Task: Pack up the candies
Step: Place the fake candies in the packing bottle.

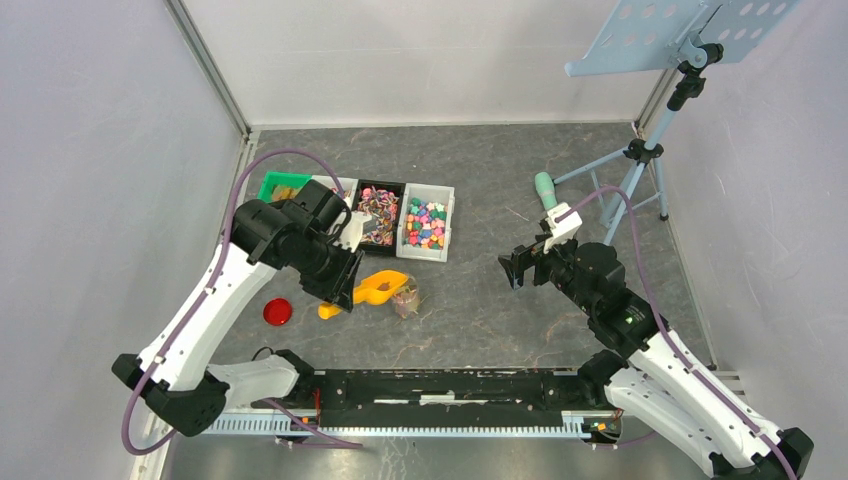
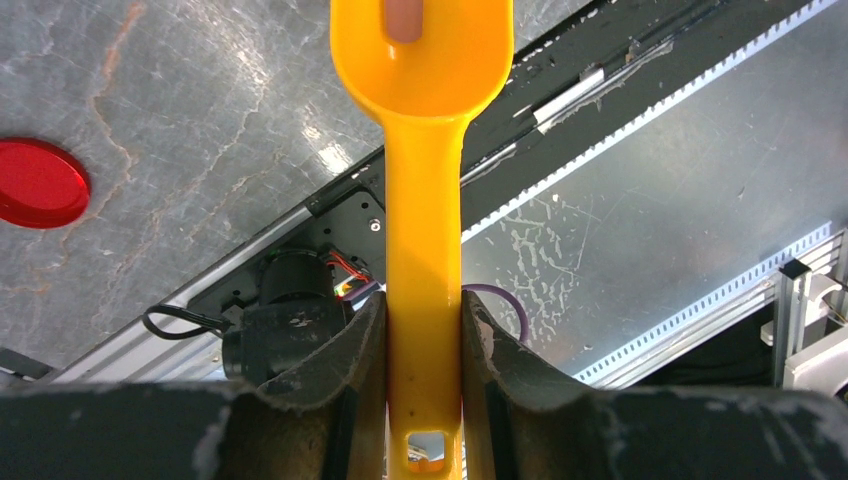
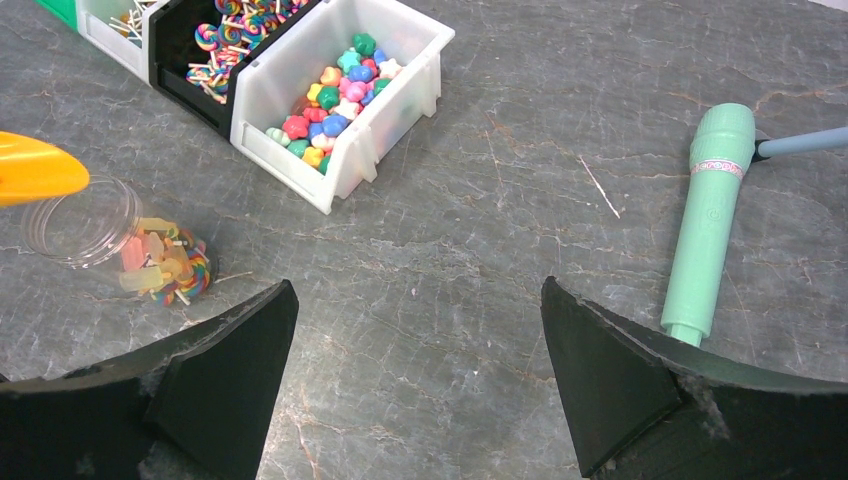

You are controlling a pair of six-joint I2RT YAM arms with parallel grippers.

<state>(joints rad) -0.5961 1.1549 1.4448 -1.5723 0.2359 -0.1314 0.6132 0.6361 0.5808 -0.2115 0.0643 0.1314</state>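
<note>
Cutting off orange scoop (image 2: 424,200) bowl at left wrist view's top edge; hiding far-left green bin (image 1: 270,186) partly behind left arm (image 1: 200,310); rendering candies (image 1: 409,302) in jar (image 1: 400,293) too small for telling apart.

1. The scoop (image 2: 424,250) is orange-yellow plastic, smooth and glossy, with light glinting along its handle.
2. The pads (image 2: 320,385) of my left gripper (image 2: 424,335) are matt black and rubbery-looking, rough and frayed at the edges.
3. My right gripper (image 3: 415,320) has the same dull black pads (image 3: 225,375), grainy along the rims.
4. The table (image 3: 450,300) is a grey, marble-veined surface with a low sheen.
5. The lid (image 2: 40,183) is red plastic, smooth and shiny.
6. The jar (image 3: 80,225) is clear, glossy plastic.
7. The bin (image 3: 395,95) is smooth white plastic, and the candies (image 3: 325,100) in it look smooth.
8. The rail (image 2: 690,312) is bare, ribbed metal.
9. The microphone (image 3: 710,210) is pale green matt plastic.
</note>
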